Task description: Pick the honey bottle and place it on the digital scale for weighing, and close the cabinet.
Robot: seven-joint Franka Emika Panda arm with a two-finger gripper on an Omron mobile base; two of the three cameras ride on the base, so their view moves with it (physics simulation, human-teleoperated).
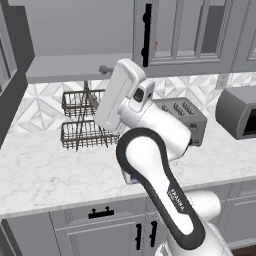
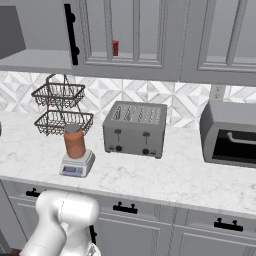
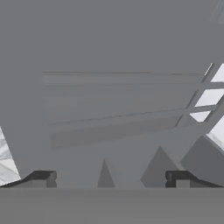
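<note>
Hand (image 3: pixel 112 178): fingers spread wide, the two dark tips (image 3: pixel 41 177) standing far apart at the foot of the hand view; nothing between them, nothing touched. It faces a plain grey panelled surface at close range, with slivers of white patterned tile at either side. In the left base view the arm (image 1: pixel 150 150) rises from the lower right and its white upper link reaches up toward the underside of the wall units.

Honey bottle (image 2: pixel 74 141): upright, grey lid on top, orange-brown body, standing on the plate of the digital scale (image 2: pixel 76 164).

Digital scale: small, light grey, blue display facing the near edge; sits on the counter (image 2: pixel 165 175) to the left of the toaster (image 2: pixel 135 128), just in front of the wire baskets.

Cabinet (image 2: pixel 125 35): grey wall unit with tall glass-fronted panelled doors and a black vertical bar handle (image 2: pixel 71 34); a small red can (image 2: pixel 115 48) shows through the glass. Whether the door is fully shut I cannot tell.

Counter: white marble, patterned tile backsplash behind.

- Two-tier black wire basket stand (image 2: pixel 60 110), far left, against the tiles.
- Grey four-slot toaster, centre.
- Grey toaster oven (image 2: pixel 231 134), far right.

Below the counter: grey drawers and doors with short black handles (image 2: pixel 125 208).
</note>
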